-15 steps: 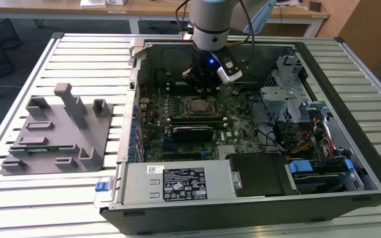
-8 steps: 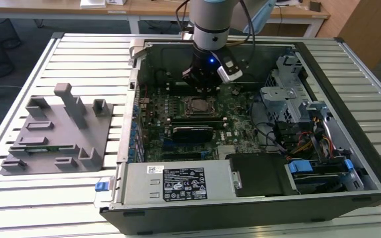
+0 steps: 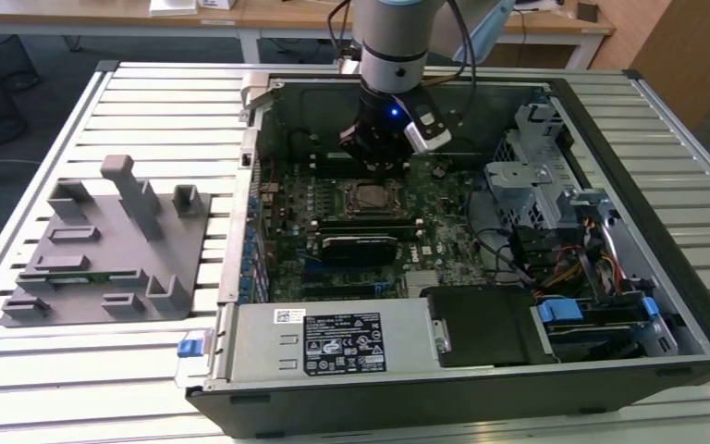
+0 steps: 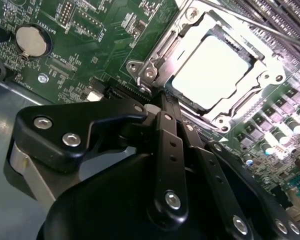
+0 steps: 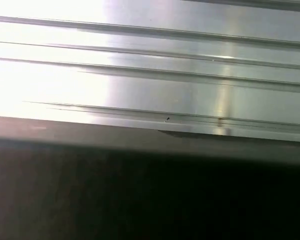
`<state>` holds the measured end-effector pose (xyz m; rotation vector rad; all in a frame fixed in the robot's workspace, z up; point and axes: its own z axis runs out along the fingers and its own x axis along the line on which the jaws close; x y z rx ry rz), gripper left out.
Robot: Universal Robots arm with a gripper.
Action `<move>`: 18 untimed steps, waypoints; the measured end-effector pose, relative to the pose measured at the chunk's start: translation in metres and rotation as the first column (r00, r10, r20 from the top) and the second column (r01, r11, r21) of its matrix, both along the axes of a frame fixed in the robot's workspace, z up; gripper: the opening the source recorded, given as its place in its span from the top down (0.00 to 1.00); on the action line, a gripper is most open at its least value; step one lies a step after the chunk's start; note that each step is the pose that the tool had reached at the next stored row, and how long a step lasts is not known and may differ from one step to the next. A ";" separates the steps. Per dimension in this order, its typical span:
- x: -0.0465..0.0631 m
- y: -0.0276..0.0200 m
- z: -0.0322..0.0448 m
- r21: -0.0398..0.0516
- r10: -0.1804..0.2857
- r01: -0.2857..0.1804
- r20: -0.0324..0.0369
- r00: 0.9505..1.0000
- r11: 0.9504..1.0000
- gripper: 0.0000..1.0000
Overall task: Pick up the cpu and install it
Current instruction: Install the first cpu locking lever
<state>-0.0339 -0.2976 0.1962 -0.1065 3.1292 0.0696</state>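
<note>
The gripper [image 3: 380, 157] hangs inside the open computer case [image 3: 651, 277], low over the motherboard [image 3: 454, 236], and its two black fingers [image 4: 166, 131] are pressed together with nothing between them. The cpu [image 4: 210, 72] is not in the gripper; it lies flat in the socket [image 4: 152, 62], just in front of the fingertips and a little lower, with the silver top facing up. In the exterior view the cpu [image 3: 364, 195] sits directly below the gripper. It is square, so it has no long axis, and its edges run parallel to the metal frame of the socket. A round coin battery [image 4: 31, 40] is on the board well to the side of the fingers. The grey tray [image 3: 103, 250] stands on the slatted table [image 3: 34, 351], well apart from the gripper, outside the case.
</note>
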 end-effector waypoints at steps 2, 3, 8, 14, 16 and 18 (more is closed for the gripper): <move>0.000 0.0004 -0.0003 0.007 0.000 0.000 0.001 1.000 1.000 0.89; 0.000 0.0004 -0.0001 0.010 0.000 0.000 0.000 1.000 1.000 0.89; 0.000 0.0004 0.0068 0.013 0.000 0.000 0.000 1.000 1.000 0.89; 0.000 -0.0022 0.0125 0.013 0.000 0.000 0.000 1.000 1.000 0.89; 0.000 -0.0035 0.0125 0.013 0.000 0.000 0.000 1.000 1.000 0.89; 0.000 -0.0044 0.0125 0.013 0.000 0.000 0.000 1.000 1.000 0.89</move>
